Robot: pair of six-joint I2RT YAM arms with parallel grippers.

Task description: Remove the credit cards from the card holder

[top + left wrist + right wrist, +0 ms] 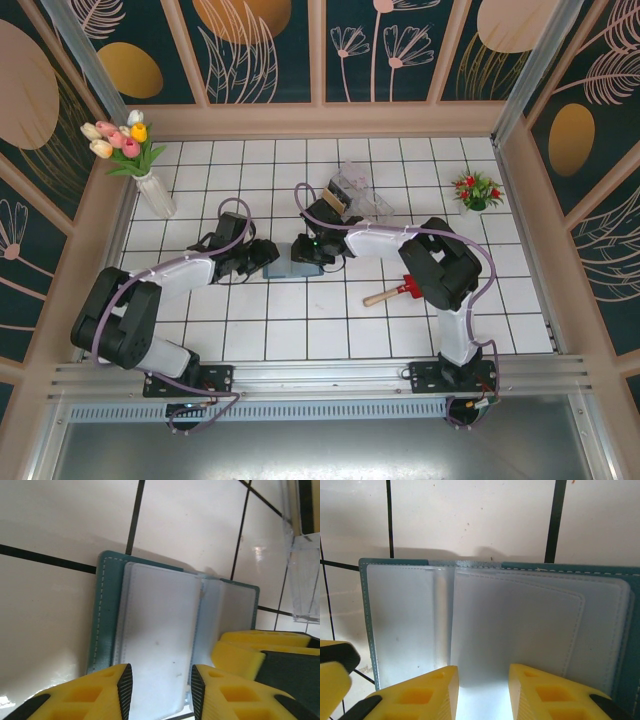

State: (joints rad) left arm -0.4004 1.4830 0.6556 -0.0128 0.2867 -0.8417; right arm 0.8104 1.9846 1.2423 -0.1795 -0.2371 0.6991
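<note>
- We look into a robotics lab test cell: two white-and-black robot arms stand bolted to a silver aluminium rail.
- A white tiled tabletop, dark teal flower-printed wall panels and a white vase of artificial tulips dress it as a mock room.

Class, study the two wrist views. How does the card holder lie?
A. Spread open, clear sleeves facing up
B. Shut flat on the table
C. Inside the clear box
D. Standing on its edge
A: both wrist views show the card holder spread open on the tiles, its frosted sleeves facing up.
</note>
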